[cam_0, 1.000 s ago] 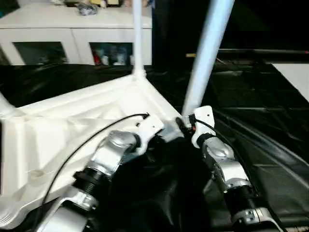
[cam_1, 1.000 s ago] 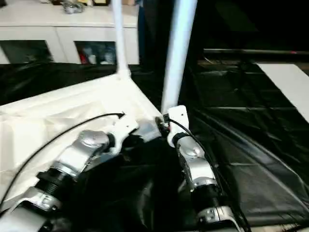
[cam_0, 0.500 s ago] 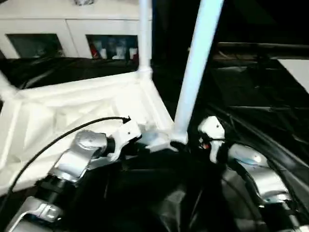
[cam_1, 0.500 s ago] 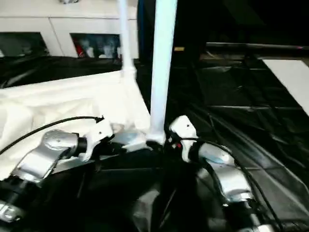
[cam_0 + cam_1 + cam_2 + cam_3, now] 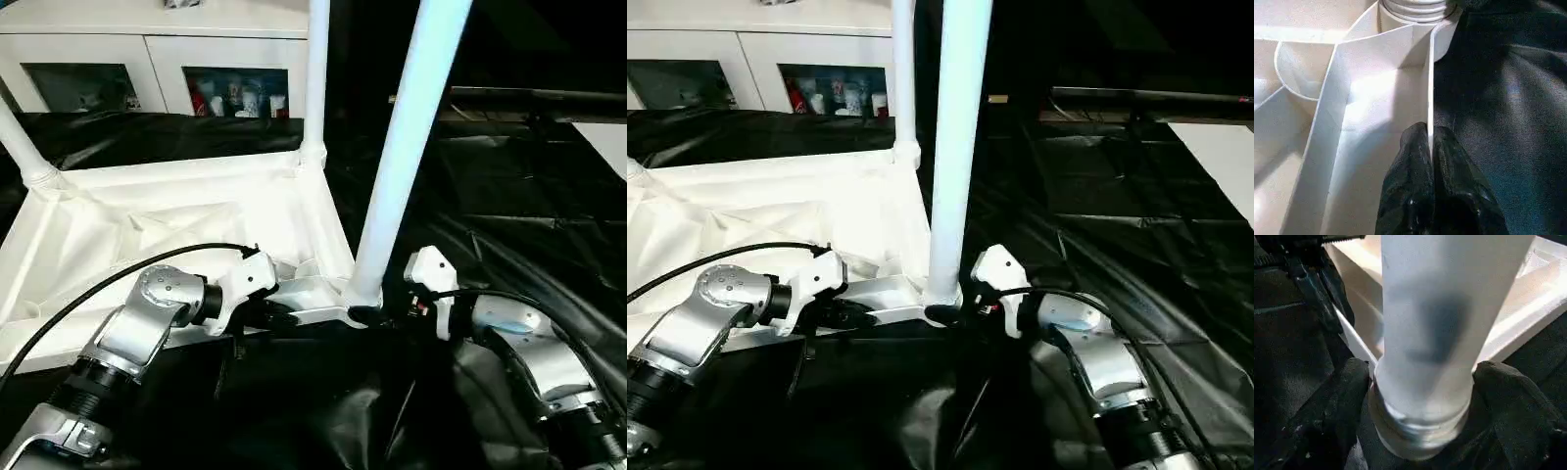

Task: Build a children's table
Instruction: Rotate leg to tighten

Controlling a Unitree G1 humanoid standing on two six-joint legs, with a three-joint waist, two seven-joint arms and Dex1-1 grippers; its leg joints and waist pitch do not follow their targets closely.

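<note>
The children's table lies upside down, its white ribbed tabletop (image 5: 147, 211) on black sheeting. Three white legs stand up from corner sockets: the near leg (image 5: 407, 147), a far leg (image 5: 315, 78) and a left leg (image 5: 20, 147). My left gripper (image 5: 279, 315) is shut on the tabletop's thin near rim (image 5: 1428, 88), close to the near leg's socket. My right gripper (image 5: 367, 315) straddles the base of the near leg (image 5: 1425, 333). Its fingers (image 5: 1337, 406) stand one on each side of the collar, open, close against it.
A white cabinet with glass doors (image 5: 147, 69) stands behind the tabletop. Crinkled black sheeting (image 5: 509, 196) covers the floor around it. A dark bar (image 5: 529, 96) runs across the back right, and a white panel's corner (image 5: 607, 137) shows at the right edge.
The camera has shifted. My right gripper widened and shifted at the same height. My left gripper kept its hold on the rim.
</note>
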